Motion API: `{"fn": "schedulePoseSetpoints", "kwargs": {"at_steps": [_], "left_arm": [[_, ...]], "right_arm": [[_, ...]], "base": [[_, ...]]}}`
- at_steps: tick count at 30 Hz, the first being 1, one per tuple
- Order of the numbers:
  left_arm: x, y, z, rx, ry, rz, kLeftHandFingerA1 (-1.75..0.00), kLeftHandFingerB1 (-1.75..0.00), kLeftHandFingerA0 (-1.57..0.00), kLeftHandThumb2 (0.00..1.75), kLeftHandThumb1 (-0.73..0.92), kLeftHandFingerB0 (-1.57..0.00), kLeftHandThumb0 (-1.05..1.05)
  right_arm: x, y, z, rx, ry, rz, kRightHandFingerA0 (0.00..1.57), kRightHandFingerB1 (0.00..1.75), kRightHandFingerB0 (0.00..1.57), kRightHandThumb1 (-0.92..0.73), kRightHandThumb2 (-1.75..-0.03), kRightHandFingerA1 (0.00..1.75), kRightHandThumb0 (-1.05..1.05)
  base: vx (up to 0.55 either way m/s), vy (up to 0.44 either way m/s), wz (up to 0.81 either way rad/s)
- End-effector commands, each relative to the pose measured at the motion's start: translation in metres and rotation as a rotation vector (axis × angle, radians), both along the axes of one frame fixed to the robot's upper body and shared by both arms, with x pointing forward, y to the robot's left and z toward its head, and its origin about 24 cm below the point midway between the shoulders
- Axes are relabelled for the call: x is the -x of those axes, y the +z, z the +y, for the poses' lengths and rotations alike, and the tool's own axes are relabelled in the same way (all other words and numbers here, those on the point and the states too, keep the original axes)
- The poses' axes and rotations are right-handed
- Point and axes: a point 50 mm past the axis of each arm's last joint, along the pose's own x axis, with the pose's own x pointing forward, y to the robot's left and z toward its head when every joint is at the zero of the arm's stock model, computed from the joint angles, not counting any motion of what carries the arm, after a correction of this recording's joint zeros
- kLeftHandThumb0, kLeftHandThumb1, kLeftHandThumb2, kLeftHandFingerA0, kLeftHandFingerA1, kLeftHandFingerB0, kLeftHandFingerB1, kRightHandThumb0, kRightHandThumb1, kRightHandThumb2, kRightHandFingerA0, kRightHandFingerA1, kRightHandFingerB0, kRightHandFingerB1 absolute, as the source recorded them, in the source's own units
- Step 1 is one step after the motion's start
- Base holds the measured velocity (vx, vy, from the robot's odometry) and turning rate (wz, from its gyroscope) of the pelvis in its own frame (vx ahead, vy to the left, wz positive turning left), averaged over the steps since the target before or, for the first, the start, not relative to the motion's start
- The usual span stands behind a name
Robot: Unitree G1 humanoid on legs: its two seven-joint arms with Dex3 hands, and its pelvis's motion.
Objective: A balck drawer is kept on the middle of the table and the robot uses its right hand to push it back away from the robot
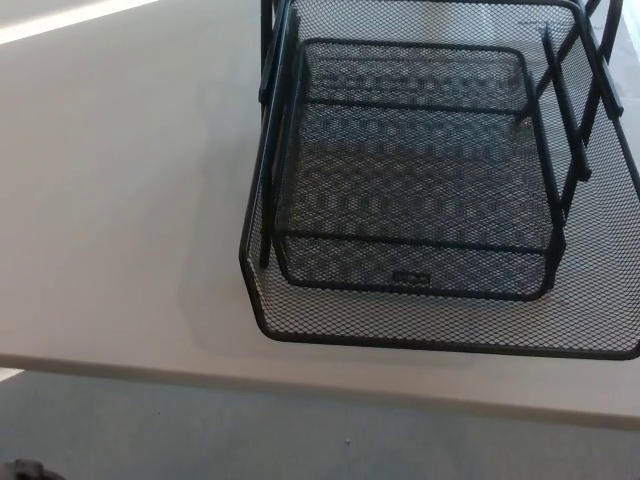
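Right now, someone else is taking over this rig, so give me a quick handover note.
Hands: neither the left nor the right shows in the head view.
Things: the black mesh drawer sits pulled out toward the table's near edge, inside its wire frame.
Done: no sign of a push yet.
Left: bring the right hand to the drawer's front wall and push it away from the robot.

We saw a pale, smooth desk [120,200], its near edge crossing the lower frame. Below it lay grey floor [250,440], and a small dark object [25,470] sat at the bottom left corner.
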Motion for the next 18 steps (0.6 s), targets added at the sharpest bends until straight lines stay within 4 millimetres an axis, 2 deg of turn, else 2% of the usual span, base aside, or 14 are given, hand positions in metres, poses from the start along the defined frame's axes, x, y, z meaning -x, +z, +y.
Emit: {"fn": "schedulePoseSetpoints", "kwargs": {"at_steps": [1, 5, 7, 8, 11, 12, 14, 15, 16, 17, 18], "left_arm": [[0.004, 0.005, 0.007, 0.005, -0.101, 0.069, -0.38, -0.32, -0.48, 0.63, 0.75, -0.33, -0.56], [0.004, 0.004, 0.007, 0.004, -0.102, 0.071, -0.38, -0.33, -0.48, 0.63, 0.72, -0.32, -0.57], [0.004, 0.004, 0.007, 0.013, -0.097, 0.069, -0.39, -0.33, -0.48, 0.63, 0.71, -0.32, -0.57], [0.004, 0.005, 0.007, 0.013, -0.098, 0.067, -0.38, -0.33, -0.49, 0.62, 0.75, -0.34, -0.56], [0.002, 0.006, 0.007, 0.009, -0.103, 0.063, -0.38, -0.33, -0.49, 0.63, 0.75, -0.34, -0.56], [0.002, 0.006, 0.008, 0.009, -0.103, 0.063, -0.38, -0.33, -0.47, 0.63, 0.72, -0.32, -0.57], [0.002, 0.006, 0.007, 0.010, -0.100, 0.063, -0.39, -0.33, -0.48, 0.63, 0.72, -0.33, -0.57], [0.002, 0.006, 0.007, 0.011, -0.098, 0.063, -0.39, -0.33, -0.48, 0.63, 0.72, -0.33, -0.57], [0.002, 0.005, 0.007, 0.012, -0.100, 0.062, -0.38, -0.33, -0.49, 0.63, 0.75, -0.34, -0.55], [0.002, 0.005, 0.007, 0.012, -0.100, 0.061, -0.38, -0.33, -0.49, 0.63, 0.75, -0.34, -0.55], [0.001, 0.006, 0.007, 0.007, -0.101, 0.061, -0.38, -0.33, -0.49, 0.63, 0.75, -0.33, -0.55]], "right_arm": [[0.006, 0.002, -0.012, 0.046, 0.062, 0.104, 0.60, 0.41, 0.52, -0.71, -0.61, 0.47, -0.47], [0.004, 0.002, -0.010, 0.044, 0.068, 0.097, 0.59, 0.41, 0.53, -0.70, -0.61, 0.47, -0.46], [0.004, 0.002, -0.009, 0.054, 0.090, 0.085, 0.57, 0.40, 0.49, -0.69, -0.63, 0.45, -0.47], [0.004, 0.003, -0.008, 0.057, 0.107, 0.076, 0.51, 0.37, 0.46, -0.75, -0.62, 0.42, -0.47], [0.006, 0.008, -0.006, 0.067, 0.166, 0.041, 0.50, 0.36, 0.42, -0.73, -0.63, 0.42, -0.50], [0.008, 0.013, -0.004, 0.054, 0.207, 0.011, 0.53, 0.50, 0.34, -0.62, -0.93, 0.65, -0.53], [0.017, 0.031, 0.005, 0.002, 0.304, -0.051, 0.51, 0.49, 0.31, -0.63, -0.94, 0.67, -0.53], [0.020, 0.036, 0.008, -0.011, 0.322, -0.060, 0.51, 0.49, 0.31, -0.63, -0.94, 0.67, -0.53], [0.023, 0.044, 0.011, -0.047, 0.340, -0.060, 0.48, 0.35, 0.37, -0.78, -0.63, 0.44, -0.52], [0.025, 0.048, 0.013, -0.062, 0.349, -0.059, 0.48, 0.35, 0.37, -0.78, -0.63, 0.44, -0.52], [0.032, 0.062, 0.021, -0.133, 0.387, -0.081, 0.47, 0.34, 0.37, -0.75, -0.63, 0.41, -0.53]], "base": [[0.00, 0.000, 0.00], [0.00, 0.000, 0.00], [0.00, 0.000, 0.00], [0.00, 0.000, 0.00], [0.00, 0.000, 0.00], [0.00, 0.000, 0.00], [0.00, 0.000, 0.00], [0.00, 0.000, 0.00], [0.00, 0.000, 0.00], [0.00, 0.000, 0.00], [0.00, 0.000, 0.00]]}}
